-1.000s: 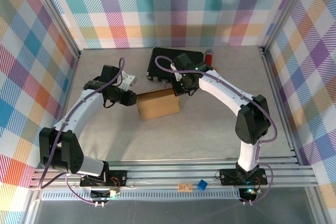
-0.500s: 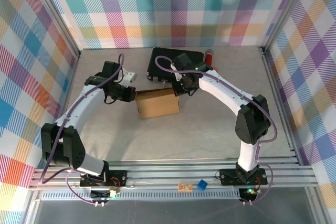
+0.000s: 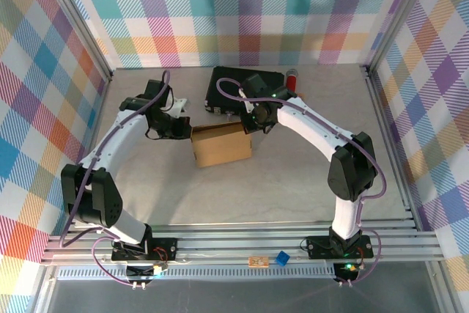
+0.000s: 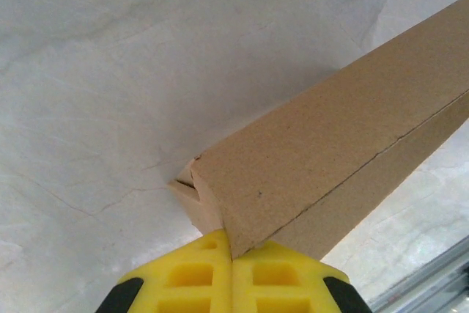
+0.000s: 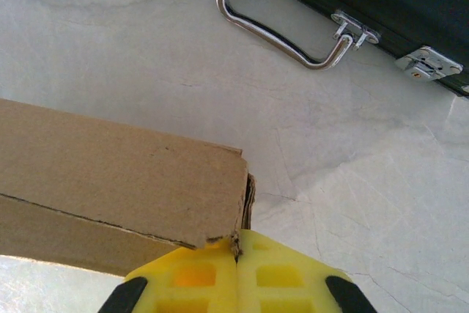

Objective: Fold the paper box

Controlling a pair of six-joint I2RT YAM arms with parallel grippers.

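Note:
The paper box (image 3: 221, 144) is a small open-topped brown cardboard box lying mid-table. My left gripper (image 3: 187, 131) is at its far left corner, and my right gripper (image 3: 248, 124) is at its far right corner. In the left wrist view the yellow jaws of the left gripper (image 4: 233, 254) are pressed together, and the box (image 4: 330, 152) corner rests right at their seam. In the right wrist view the right gripper (image 5: 237, 254) also has its jaws together, touching a frayed corner of the box (image 5: 110, 174). Thin cardboard is clamped between each pair.
A black hard case (image 3: 242, 82) with a chrome handle (image 5: 282, 38) lies just behind the box, close to the right gripper. A red-capped cylinder (image 3: 293, 78) sits beside the case. Aluminium frame rails and plaid walls bound the table.
My left gripper has closed and shifted slightly toward the far side, ending against the box's far left corner. The right arm and the box have stayed put.

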